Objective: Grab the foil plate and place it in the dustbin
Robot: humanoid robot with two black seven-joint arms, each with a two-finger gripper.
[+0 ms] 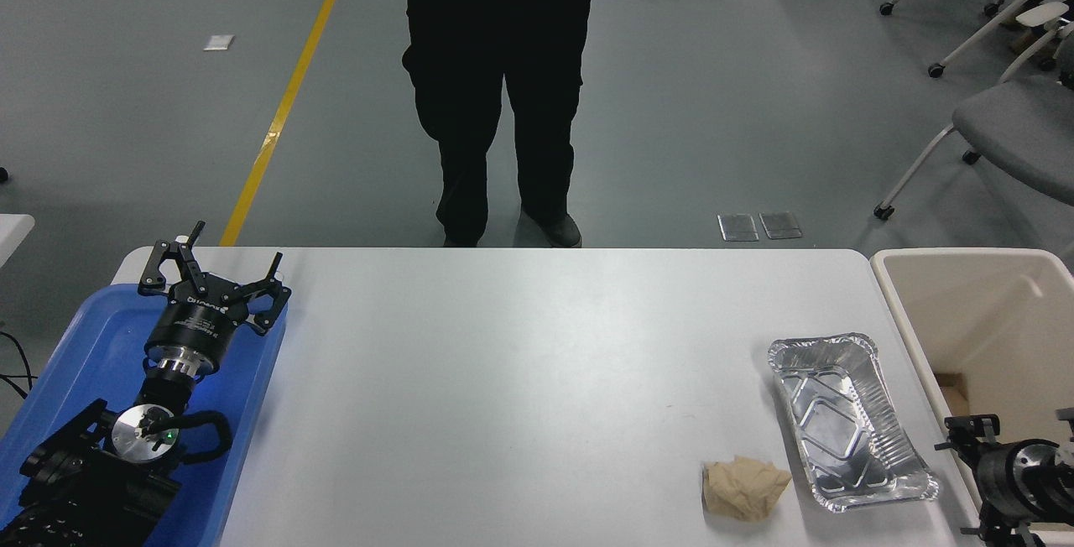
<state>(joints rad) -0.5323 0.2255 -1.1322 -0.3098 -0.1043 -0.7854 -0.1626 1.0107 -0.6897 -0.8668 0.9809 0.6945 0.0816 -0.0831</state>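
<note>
The foil plate (847, 421) lies empty and right side up on the white table, near its right edge, long side running away from me. Just to its right, off the table's edge, stands the cream dustbin (990, 312), its mouth open. My right gripper (967, 480) comes in at the lower right corner, over the bin's near rim. It points down beside the plate's near right corner, open and holding nothing, with a small gap to the plate. My left gripper (228, 257) is parked open over the blue tray.
A crumpled tan paper wad (745, 488) sits just left of the plate's near end. The blue tray (92, 337) fills the table's left edge. A person in dark clothes (503, 94) stands at the far side. Office chairs (1007, 127) stand at the back right.
</note>
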